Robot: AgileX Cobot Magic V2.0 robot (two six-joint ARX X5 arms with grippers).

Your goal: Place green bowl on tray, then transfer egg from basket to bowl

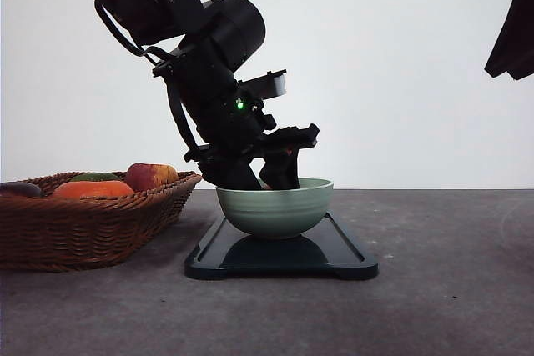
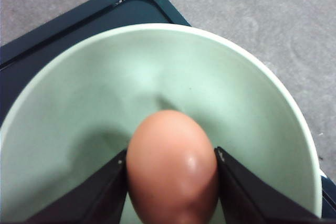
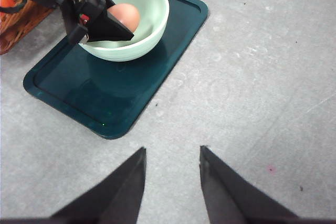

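Frontally, left gripper (image 1: 260, 179) dips inside green bowl (image 1: 275, 208), which sits on tray (image 1: 350, 260). Left wrist: jaws clamp egg (image 2: 172, 167) above bowl's floor. Right wrist: right gripper (image 3: 172, 162) parted, empty, well apart. Release seems next.

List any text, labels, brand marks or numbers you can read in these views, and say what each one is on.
None can be read.
Pale sage-green ridged bowl, reddish-brown egg, dark blue-black rectangular tray, brown woven wicker basket: all unmarked.
Left gripper: a green indicator light on the arm, no lettering.
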